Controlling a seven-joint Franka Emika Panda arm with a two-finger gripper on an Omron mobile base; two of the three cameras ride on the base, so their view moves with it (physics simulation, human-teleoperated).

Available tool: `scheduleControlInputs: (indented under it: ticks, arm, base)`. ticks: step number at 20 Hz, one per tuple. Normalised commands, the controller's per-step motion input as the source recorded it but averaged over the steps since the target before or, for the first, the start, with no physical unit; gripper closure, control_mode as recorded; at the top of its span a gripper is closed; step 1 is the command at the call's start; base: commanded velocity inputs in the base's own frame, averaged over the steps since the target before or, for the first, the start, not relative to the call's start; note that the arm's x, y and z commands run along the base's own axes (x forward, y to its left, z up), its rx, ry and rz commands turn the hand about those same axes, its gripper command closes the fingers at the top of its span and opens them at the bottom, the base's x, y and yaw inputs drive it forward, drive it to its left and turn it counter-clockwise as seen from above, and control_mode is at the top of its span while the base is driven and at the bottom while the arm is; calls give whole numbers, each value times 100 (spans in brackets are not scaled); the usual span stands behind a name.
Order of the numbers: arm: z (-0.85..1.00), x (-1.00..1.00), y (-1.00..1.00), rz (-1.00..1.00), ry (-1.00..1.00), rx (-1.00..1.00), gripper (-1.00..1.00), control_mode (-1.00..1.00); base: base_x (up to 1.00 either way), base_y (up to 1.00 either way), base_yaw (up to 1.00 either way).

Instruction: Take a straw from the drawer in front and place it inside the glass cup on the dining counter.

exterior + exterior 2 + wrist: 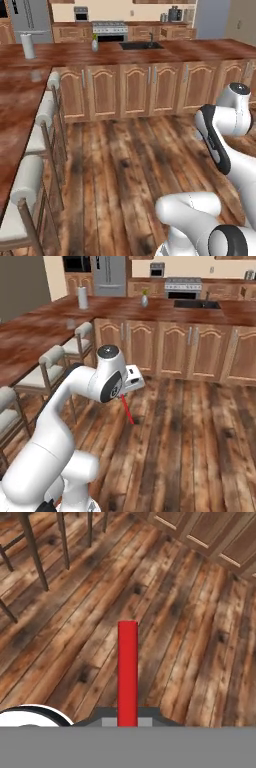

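My gripper (127, 721) is shut on the straw (127, 669), a thin red stick that points down and away from the hand over the plank floor. From the right base view the straw (127, 411) slants down out of the gripper (122, 396), well above the floor. The glass cup (71, 323) stands small and clear on the dining counter (30, 341), off to the arm's left. The left base view has the glass cup (36, 75) on the dining counter (15, 110) too. The drawer is out of view.
Wooden stools (55, 363) with pale backs line the dining counter's edge. A white paper-towel roll (82, 297) stands at its far end. A cabinet run (175, 346) with a sink (196, 304) crosses ahead. Open plank floor (190, 426) lies between.
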Motion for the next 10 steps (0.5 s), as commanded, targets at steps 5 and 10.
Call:
scheduleControlInputs:
  ticks: [5,10]
  arm:
    - [0,0,0,0,0,0,100,100]
    - [0,0,0,0,0,0,100,100]
  base:
    - [100,-42,37]
    - [100,-54,34]
